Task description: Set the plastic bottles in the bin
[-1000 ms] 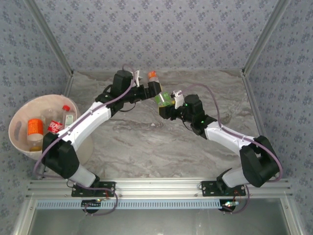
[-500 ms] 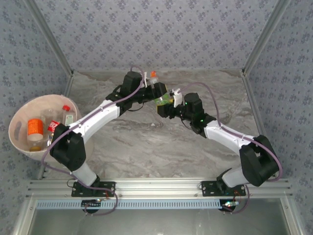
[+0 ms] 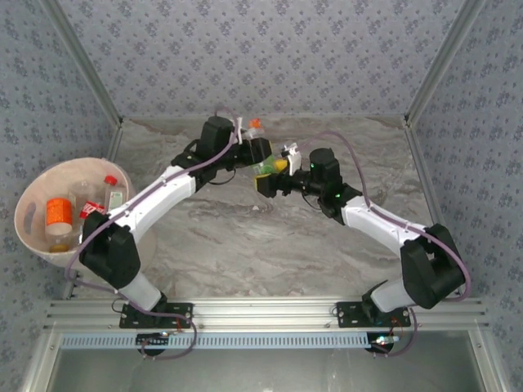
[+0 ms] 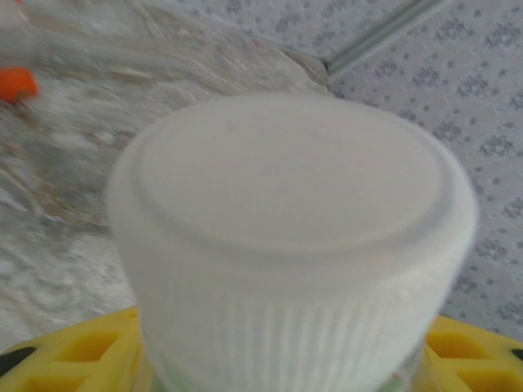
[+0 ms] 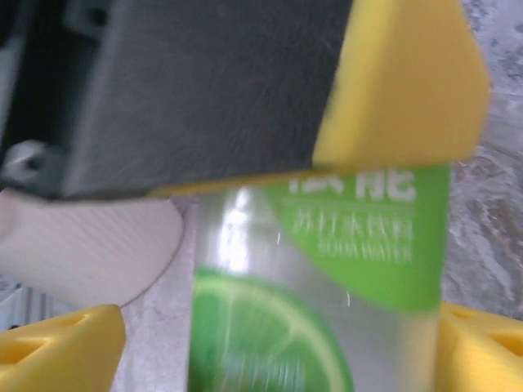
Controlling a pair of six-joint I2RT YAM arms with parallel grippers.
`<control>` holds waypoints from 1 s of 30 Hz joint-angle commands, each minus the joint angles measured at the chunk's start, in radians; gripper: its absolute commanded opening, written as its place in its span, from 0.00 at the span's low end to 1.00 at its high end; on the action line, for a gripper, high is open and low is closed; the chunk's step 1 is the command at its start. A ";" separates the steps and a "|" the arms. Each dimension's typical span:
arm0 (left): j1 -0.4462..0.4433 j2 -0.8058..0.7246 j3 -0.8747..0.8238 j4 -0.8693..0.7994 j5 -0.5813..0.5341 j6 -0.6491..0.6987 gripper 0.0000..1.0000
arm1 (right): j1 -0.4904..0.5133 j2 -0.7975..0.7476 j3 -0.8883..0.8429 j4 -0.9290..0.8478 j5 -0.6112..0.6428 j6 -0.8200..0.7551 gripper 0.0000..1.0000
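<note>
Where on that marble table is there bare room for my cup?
The widest bare patch of the table is the near middle, bordered by the left arm, the right arm and the front rail. The far right corner is bare too. Avoid the far middle: the left hand and right hand meet at a green-labelled bottle, with an orange-capped bottle behind.

Bottle [image 5: 310,278] — clear glossy plastic, slick green label [image 5: 368,237]; cap [image 4: 294,237] matt white plastic (ribbed sides); table [image 3: 245,245] smooth, marble-patterned.
</note>
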 commanded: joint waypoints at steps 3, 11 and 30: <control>0.083 -0.175 0.115 -0.202 -0.218 0.155 0.51 | -0.041 -0.098 0.048 -0.108 -0.106 -0.113 1.00; 0.246 -0.378 0.165 -0.433 -0.419 0.259 0.52 | -0.122 -0.132 -0.006 -0.098 0.197 -0.066 1.00; 0.867 -0.415 0.436 -1.079 -0.695 0.524 0.53 | -0.295 -0.016 0.014 0.031 0.132 0.252 1.00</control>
